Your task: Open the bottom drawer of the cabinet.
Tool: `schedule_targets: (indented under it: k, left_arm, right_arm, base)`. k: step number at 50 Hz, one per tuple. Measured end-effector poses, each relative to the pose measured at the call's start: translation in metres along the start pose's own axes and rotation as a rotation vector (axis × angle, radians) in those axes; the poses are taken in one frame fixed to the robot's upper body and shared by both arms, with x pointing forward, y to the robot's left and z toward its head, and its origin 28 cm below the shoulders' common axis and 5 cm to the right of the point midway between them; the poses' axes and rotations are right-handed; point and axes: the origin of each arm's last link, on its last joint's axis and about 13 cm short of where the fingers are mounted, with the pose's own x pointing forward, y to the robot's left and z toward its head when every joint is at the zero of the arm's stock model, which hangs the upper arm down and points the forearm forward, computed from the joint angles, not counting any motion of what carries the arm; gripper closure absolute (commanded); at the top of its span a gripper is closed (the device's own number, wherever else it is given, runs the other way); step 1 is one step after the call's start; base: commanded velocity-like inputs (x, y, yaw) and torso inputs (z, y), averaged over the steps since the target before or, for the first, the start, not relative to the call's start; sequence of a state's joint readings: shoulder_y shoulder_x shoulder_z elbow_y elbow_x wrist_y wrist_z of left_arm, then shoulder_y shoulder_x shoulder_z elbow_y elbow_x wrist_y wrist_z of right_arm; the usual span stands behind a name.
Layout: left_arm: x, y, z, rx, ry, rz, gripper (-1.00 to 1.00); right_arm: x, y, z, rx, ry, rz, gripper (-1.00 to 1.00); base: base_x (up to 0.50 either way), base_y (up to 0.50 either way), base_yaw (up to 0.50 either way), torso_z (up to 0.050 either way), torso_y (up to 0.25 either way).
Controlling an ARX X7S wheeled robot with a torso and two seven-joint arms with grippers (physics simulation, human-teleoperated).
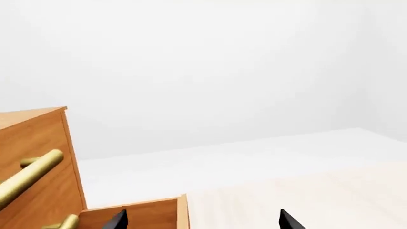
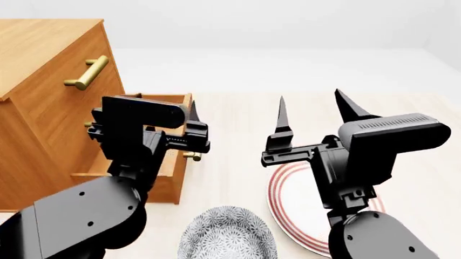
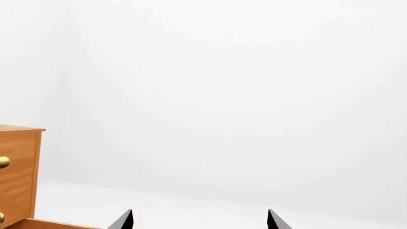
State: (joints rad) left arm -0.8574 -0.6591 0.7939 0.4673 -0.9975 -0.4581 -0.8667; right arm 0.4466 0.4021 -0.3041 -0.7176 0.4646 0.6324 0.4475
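The orange-brown cabinet (image 2: pixel 43 81) stands at the left of the head view. Its bottom drawer (image 2: pixel 171 183) is pulled out over the table, with its brass handle (image 2: pixel 191 156) showing beside my left arm. My left gripper (image 2: pixel 167 108) hovers over the drawer's outer end, open and holding nothing. In the left wrist view the left gripper (image 1: pixel 202 220) has its tips spread wide, one over the drawer's wood (image 1: pixel 143 214). My right gripper (image 2: pixel 310 97) is raised above the table to the right of the drawer, open and empty. Only its two tips show in the right wrist view (image 3: pixel 199 219).
A patterned grey bowl (image 2: pixel 226 234) sits at the near edge, and a white plate (image 2: pixel 288 199) with red rings lies under my right arm. The upper two drawers are closed; the top handle (image 2: pixel 88 73) juts out. Pale wood table (image 2: pixel 238 129) extends beyond.
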Motion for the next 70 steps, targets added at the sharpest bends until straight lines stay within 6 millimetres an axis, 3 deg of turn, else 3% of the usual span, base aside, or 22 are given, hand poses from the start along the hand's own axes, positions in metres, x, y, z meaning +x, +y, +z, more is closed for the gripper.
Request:
schedule_targets:
  k: [11, 33, 52, 70]
  left_arm:
    - [-0.006, 0.0, 0.016, 0.018, -0.103, 0.016, -1.0]
    - [-0.007, -0.002, 0.072, 0.104, -0.319, 0.022, -1.0]
    - [-0.02, -0.006, 0.089, 0.13, -0.44, 0.012, -1.0]
    - [-0.031, -0.007, 0.097, 0.147, -0.524, 0.011, -1.0]
  right_arm:
    - [-0.002, -0.001, 0.022, -0.019, -0.088, -0.001, -1.0]
    - [0.011, -0.002, 0.077, -0.052, -0.274, 0.003, -1.0]
    - [0.009, -0.001, 0.104, -0.055, -0.39, 0.01, -1.0]
    - [0.003, 0.001, 0.116, -0.059, -0.451, 0.021, -1.0]
  base:
    - [0.0, 0.0, 0.0, 0.0, 0.0]
    - [0.0, 0.0, 0.0, 0.0, 0.0]
    - [0.0, 0.0, 0.0, 0.0, 0.0]
    - [0.0, 0.0, 0.0, 0.0, 0.0]
